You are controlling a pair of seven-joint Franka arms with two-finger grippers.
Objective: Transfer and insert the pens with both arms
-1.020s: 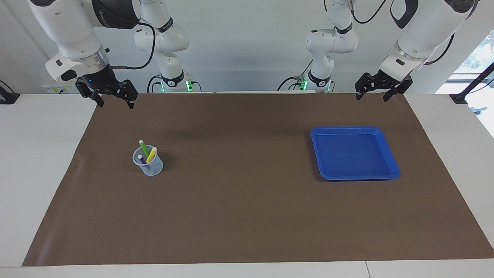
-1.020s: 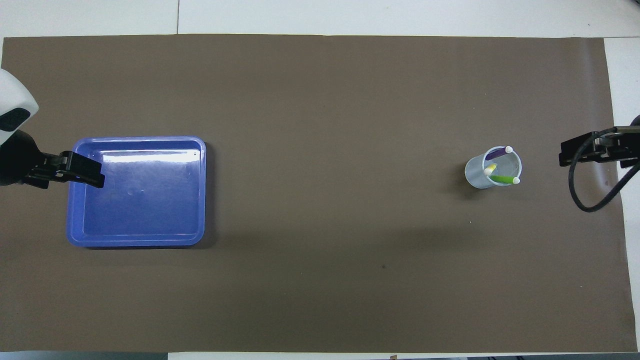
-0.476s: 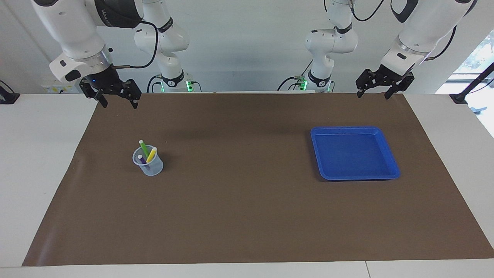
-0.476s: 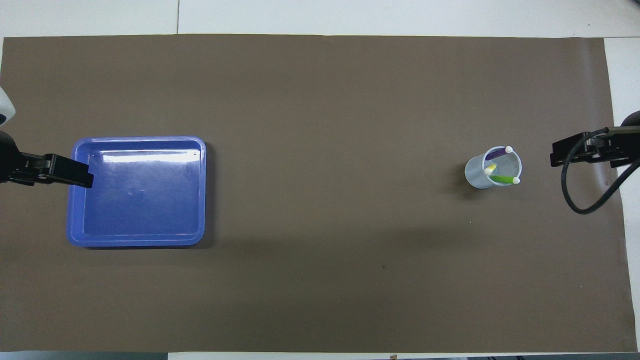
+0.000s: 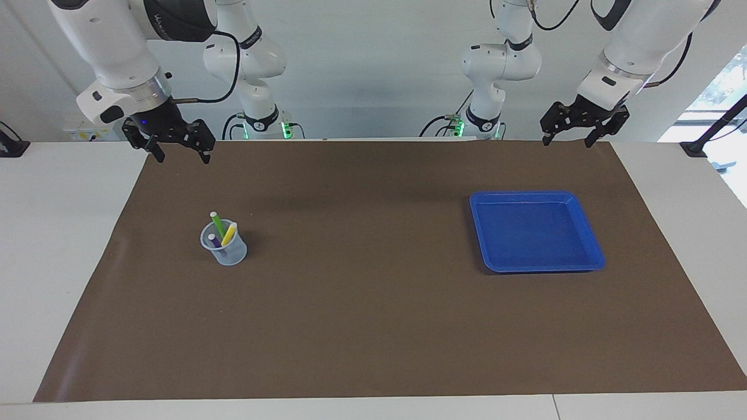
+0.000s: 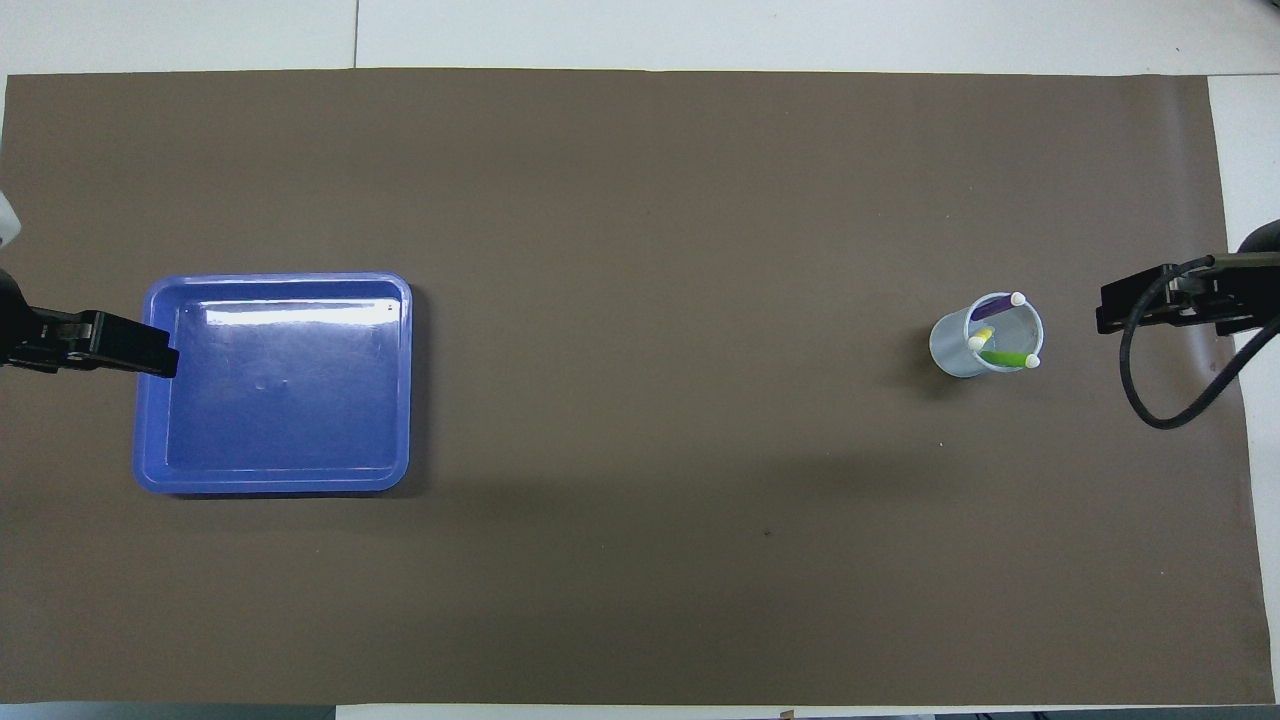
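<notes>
Read the brown mat (image 5: 373, 326) as a clock face, with six at the robots' edge and twelve pointing away from them. The left gripper (image 5: 567, 140) hung in the air over the mat's side at about nine o'clock, jaws spread wide and holding nothing. The right gripper (image 5: 181, 157) hung over the side at about three o'clock, equally wide and holding nothing.

Over the last second both had shifted a little. The left gripper had risen and drawn outward, still above the rim of the blue tray (image 5: 478, 233). The right gripper had edged inward.

The tray sat at nine o'clock with nothing in it. The clear cup (image 5: 230, 255) stood upright at three o'clock, untouched and well apart from both grippers. It held all three pens, the green pen (image 5: 217, 223), the yellow pen (image 5: 229, 233) and the purple pen (image 5: 213, 240), each leaning on the rim with its pale tip up. Neither cup nor pens had moved.

With every pen already in the cup and the tray bare, the inserting looked finished. The small moves read as the arms settling back to wait.
</notes>
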